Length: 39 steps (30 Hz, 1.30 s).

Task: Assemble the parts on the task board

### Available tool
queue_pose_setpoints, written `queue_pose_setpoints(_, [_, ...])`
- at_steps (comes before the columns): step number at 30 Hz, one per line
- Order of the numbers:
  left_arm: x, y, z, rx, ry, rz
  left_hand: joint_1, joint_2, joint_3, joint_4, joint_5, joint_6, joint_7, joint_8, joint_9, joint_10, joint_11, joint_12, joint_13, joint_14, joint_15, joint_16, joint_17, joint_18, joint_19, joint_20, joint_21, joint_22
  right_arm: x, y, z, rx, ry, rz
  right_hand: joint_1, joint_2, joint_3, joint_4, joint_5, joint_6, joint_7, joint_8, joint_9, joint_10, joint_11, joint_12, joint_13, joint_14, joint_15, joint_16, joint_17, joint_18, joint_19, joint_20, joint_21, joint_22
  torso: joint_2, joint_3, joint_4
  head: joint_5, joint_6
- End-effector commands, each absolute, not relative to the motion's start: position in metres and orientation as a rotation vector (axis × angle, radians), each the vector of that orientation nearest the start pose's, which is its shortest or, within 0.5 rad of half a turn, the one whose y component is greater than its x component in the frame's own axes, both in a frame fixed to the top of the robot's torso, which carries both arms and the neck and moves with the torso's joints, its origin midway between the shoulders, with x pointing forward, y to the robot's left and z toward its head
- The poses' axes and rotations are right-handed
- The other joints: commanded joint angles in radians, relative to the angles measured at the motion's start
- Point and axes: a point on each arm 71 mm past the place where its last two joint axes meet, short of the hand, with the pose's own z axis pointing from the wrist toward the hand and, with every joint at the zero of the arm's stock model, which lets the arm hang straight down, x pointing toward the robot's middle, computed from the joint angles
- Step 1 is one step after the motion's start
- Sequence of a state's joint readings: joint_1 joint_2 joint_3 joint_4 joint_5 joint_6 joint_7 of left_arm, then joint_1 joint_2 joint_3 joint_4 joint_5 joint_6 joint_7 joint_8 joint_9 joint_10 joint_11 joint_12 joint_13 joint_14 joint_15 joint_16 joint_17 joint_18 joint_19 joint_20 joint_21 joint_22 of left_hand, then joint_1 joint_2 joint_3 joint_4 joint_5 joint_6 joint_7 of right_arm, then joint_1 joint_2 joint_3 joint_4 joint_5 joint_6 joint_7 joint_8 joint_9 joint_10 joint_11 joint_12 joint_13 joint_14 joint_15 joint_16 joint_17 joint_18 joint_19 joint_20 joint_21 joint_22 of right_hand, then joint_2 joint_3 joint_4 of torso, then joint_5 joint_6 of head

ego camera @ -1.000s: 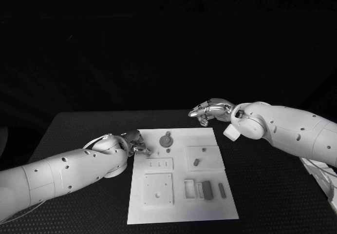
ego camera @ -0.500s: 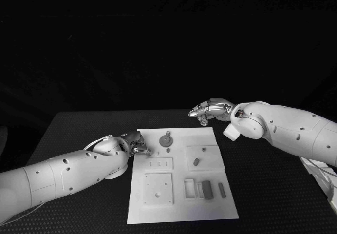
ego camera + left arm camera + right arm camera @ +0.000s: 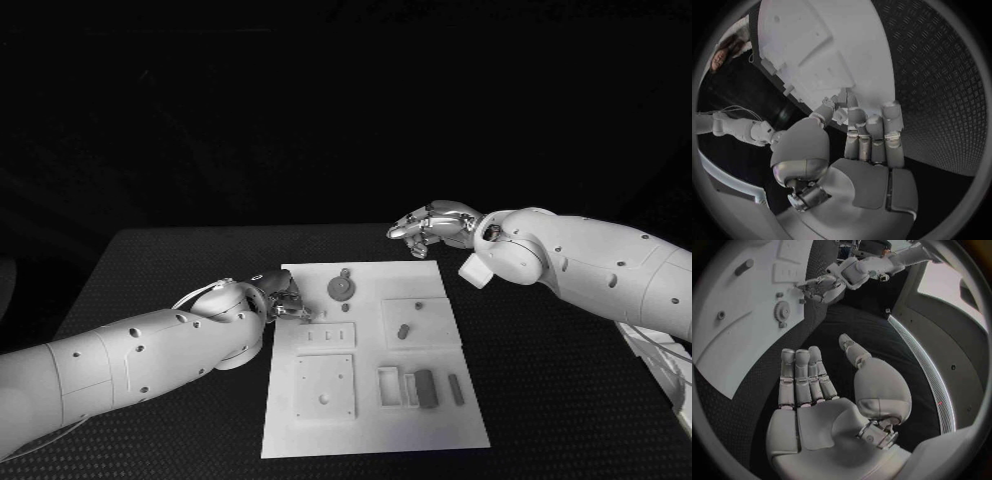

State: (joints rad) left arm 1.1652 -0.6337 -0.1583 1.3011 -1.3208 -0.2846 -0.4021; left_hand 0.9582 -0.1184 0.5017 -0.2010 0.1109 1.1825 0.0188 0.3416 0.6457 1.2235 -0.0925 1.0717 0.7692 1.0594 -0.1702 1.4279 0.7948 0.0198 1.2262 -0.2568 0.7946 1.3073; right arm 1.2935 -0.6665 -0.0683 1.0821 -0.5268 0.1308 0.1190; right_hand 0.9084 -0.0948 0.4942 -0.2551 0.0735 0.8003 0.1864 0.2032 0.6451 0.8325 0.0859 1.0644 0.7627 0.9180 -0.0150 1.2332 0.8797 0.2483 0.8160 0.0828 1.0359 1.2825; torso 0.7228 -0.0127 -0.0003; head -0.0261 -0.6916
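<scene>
**A:** Why is the left hand [image 3: 278, 296] parked at the far-left edge of the board [image 3: 372, 440]?

**B:** My guess is it's working a small part [image 3: 839, 115] there. In the left wrist view the thumb and fingers [image 3: 856, 118] close together on a little pale piece right at the board's rim, so I'd call that a pinch. Whether it's lifting the piece or seating it, I can't tell.

**A:** And the right hand [image 3: 433, 226]?

**B:** It hangs above the surface [image 3: 173, 260] just past the board's far right corner, touching nothing. Its own wrist view shows the palm bare and the fingers [image 3: 798, 377] straight and a little apart, thumb out to the side. That reads to me as waiting clear so the left hand has room.

**A:** Where are the other parts?

**B:** On the board: a gear [image 3: 340, 290] near the far edge, a short peg [image 3: 405, 330] on the right-hand square plate, and a row of bars [image 3: 423, 388] toward the near right. The pale plates on the left half look like fixtures for them.

**A:** What does each camera add?

**B:** The head view gives the whole layout and shows the left fingertips at the board's edge. The left wrist view shows the pinch itself. The right wrist view shows the gear's teeth and the left hand from across the board.
</scene>
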Motion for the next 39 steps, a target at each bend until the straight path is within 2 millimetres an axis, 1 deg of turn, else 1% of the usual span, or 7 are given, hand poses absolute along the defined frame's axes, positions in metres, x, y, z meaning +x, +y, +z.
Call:
queue_pose_setpoints(1, [0.5006, 0.1772, -0.2676, -0.074, 1.948, -0.375, 0.073, 0.064, 0.062, -0.054, 0.005, -0.003, 0.004, 0.004, 0.002, 0.003, 0.006, 0.003, -0.002, 0.005, -0.012, 0.004, -0.001, 0.041, 0.004, -0.014, 0.002, 0.018, 0.5605, -0.2282, -0.1824, 0.560, 1.946, 1.232, -0.010, 0.003, -0.001, 0.005, -0.006, -0.002, 0.008, -0.005, -0.002, -0.009, -0.001, 0.007, -0.001, -0.008, -0.001, 0.005, -0.002, 0.014, 0.004, 0.005, -0.007, 0.001, 0.000, 0.0004, 0.0000, 0.000, 0.000])
queue_pose_setpoints(13, [0.4996, 0.1797, -0.2695, -0.062, 1.949, -0.364, 0.075, 0.063, 0.063, -0.054, 0.005, -0.003, 0.004, 0.003, 0.002, 0.003, 0.006, 0.003, -0.002, 0.006, -0.012, 0.004, -0.001, 0.041, 0.005, -0.014, 0.002, 0.018, 0.5605, -0.2282, -0.1824, 0.560, 1.946, 1.231, -0.009, 0.003, -0.001, 0.005, -0.006, -0.002, 0.007, -0.005, -0.002, -0.009, -0.001, 0.007, -0.002, -0.008, -0.001, 0.005, -0.002, 0.014, 0.004, 0.004, -0.007, 0.001, 0.000, 0.0002, 0.0001, 0.001, 0.000])
queue_pose_setpoints(20, [0.5013, 0.1816, -0.2691, -0.068, 1.938, -0.360, 0.075, 0.062, 0.063, -0.054, 0.006, -0.003, 0.004, 0.003, 0.002, 0.004, 0.005, 0.003, -0.002, 0.006, -0.012, 0.004, -0.001, 0.041, 0.005, -0.014, 0.002, 0.018, 0.5607, -0.2282, -0.1824, 0.560, 1.946, 1.231, -0.009, 0.003, -0.001, 0.005, -0.006, -0.002, 0.007, -0.005, -0.002, -0.009, -0.001, 0.008, -0.002, -0.008, -0.001, 0.005, -0.002, 0.014, 0.004, 0.004, -0.007, 0.001, 0.001, -0.0013, -0.0001, -0.001, -0.001])
queue_pose_setpoints(23, [0.5012, 0.1807, -0.2693, -0.066, 1.941, -0.360, 0.075, 0.062, 0.064, -0.053, 0.006, -0.003, 0.004, 0.003, 0.001, 0.004, 0.005, 0.003, -0.002, 0.006, -0.012, 0.004, -0.001, 0.041, 0.005, -0.014, 0.002, 0.018, 0.5609, -0.2283, -0.1826, 0.561, 1.945, 1.230, -0.009, 0.003, -0.001, 0.005, -0.006, -0.002, 0.007, -0.005, -0.002, -0.009, -0.001, 0.008, -0.002, -0.008, -0.001, 0.005, -0.002, 0.014, 0.004, 0.004, -0.007, 0.001, 0.001, -0.0007, -0.0005, 0.001, -0.002])
queue_pose_setpoints(24, [0.5010, 0.1803, -0.2694, -0.064, 1.943, -0.361, 0.075, 0.062, 0.064, -0.053, 0.006, -0.003, 0.004, 0.003, 0.001, 0.004, 0.005, 0.003, -0.002, 0.006, -0.012, 0.004, -0.001, 0.041, 0.005, -0.014, 0.002, 0.018, 0.5609, -0.2282, -0.1826, 0.561, 1.945, 1.230, -0.009, 0.003, -0.001, 0.005, -0.006, -0.002, 0.007, -0.005, -0.002, -0.009, -0.001, 0.008, -0.002, -0.008, -0.001, 0.005, -0.002, 0.014, 0.004, 0.004, -0.007, 0.001, 0.000, -0.0005, 0.0004, -0.001, -0.001])
queue_pose_setpoints(33, [0.4994, 0.1786, -0.2702, -0.062, 1.961, -0.364, 0.075, 0.062, 0.064, -0.052, 0.005, -0.003, 0.004, 0.003, 0.001, 0.004, 0.006, 0.003, -0.002, 0.006, -0.012, 0.004, -0.001, 0.041, 0.005, -0.014, 0.002, 0.018, 0.5609, -0.2279, -0.1826, 0.560, 1.945, 1.230, -0.009, 0.003, 0.000, 0.005, -0.006, -0.002, 0.007, -0.005, -0.002, -0.009, -0.001, 0.008, -0.003, -0.008, -0.001, 0.006, -0.003, 0.014, 0.004, 0.004, -0.007, 0.001, 0.000, -0.0002, 0.0015, -0.001, -0.003])
queue_pose_setpoints(39, [0.5001, 0.1810, -0.2706, -0.068, 1.962, -0.359, 0.075, 0.062, 0.064, -0.052, 0.005, -0.003, 0.004, 0.003, 0.001, 0.004, 0.006, 0.003, -0.002, 0.006, -0.012, 0.004, -0.001, 0.041, 0.005, -0.014, 0.002, 0.018, 0.5609, -0.2271, -0.1826, 0.559, 1.946, 1.232, -0.008, 0.003, 0.000, 0.005, -0.006, -0.002, 0.007, -0.005, -0.002, -0.009, -0.001, 0.008, -0.003, -0.008, -0.001, 0.006, -0.003, 0.014, 0.004, 0.004, -0.007, 0.001, -0.001, 0.0009, 0.0001, 0.000, -0.002])
